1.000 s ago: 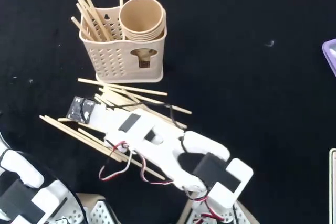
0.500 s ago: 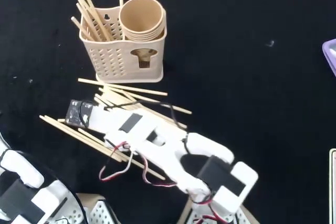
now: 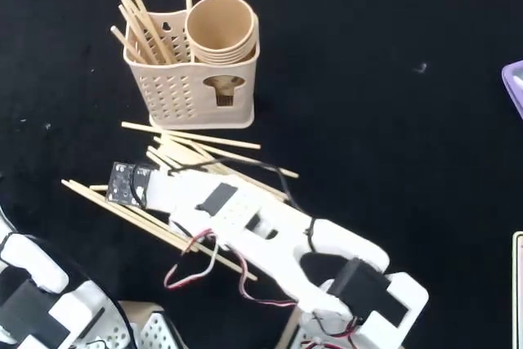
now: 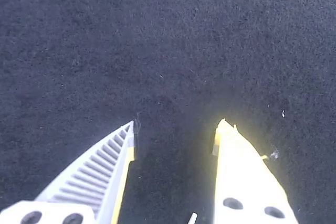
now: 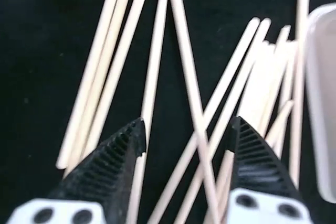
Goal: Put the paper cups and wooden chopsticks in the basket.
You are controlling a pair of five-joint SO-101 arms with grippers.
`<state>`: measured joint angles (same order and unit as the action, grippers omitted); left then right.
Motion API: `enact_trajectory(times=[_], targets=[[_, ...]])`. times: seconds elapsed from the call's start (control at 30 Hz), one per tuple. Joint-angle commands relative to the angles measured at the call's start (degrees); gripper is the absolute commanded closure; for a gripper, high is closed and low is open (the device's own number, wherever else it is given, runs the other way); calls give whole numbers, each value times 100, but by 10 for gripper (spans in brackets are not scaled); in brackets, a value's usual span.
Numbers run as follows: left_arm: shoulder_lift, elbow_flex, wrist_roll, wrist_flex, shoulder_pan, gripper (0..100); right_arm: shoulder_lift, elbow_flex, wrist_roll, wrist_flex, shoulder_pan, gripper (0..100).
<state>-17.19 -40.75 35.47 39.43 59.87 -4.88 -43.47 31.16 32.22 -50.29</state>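
The right hand (image 5: 186, 127) was held low over the loose wooden chopsticks (image 5: 185, 66), its fingers spread, with several sticks lying in the gap between them and nothing pinched. The sticks' long axes were seen to run roughly in line with the way the hand pointed, so a closing of the fingers would be made across them; that was judged favourable for a grasp, though the sticks crossed one another and more than one might be caught.

In the high view the right arm (image 3: 245, 218) was stretched slantwise over the pile, and the pile's middle was hidden beneath it. The basket (image 3: 184, 96) stood just beyond the scattered sticks on the counter (image 3: 392, 120), with the nested paper cups (image 3: 221, 26) in one compartment and a sheaf of standing chopsticks (image 3: 145, 30) in the other.

The left hand (image 4: 176, 129) was spread above bare counter, holding nothing; the right hand was clearly the nearer to the work.

A pale edge (image 5: 321, 103), cut off in the right wrist view, could not be identified with certainty.
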Motion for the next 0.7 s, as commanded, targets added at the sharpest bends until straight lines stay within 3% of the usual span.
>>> enact_trajectory(times=[0.0, 0.1, 0.2, 0.37, 0.67], targets=[[-193, 66, 0, -70, -84, 759, 251, 330, 114, -211, 484, 740], [-193, 75, 0, -62, -84, 759, 655, 629, 123, -70, 624, 743], [-193, 75, 0, -62, -84, 759, 796, 769, 123, 290, 316, 758], [-193, 75, 0, -79, -84, 759, 558, 734, 114, 563, -26, 995], [-193, 75, 0, -79, -75, 759, -479, -4, 88, 563, -44, 987]])
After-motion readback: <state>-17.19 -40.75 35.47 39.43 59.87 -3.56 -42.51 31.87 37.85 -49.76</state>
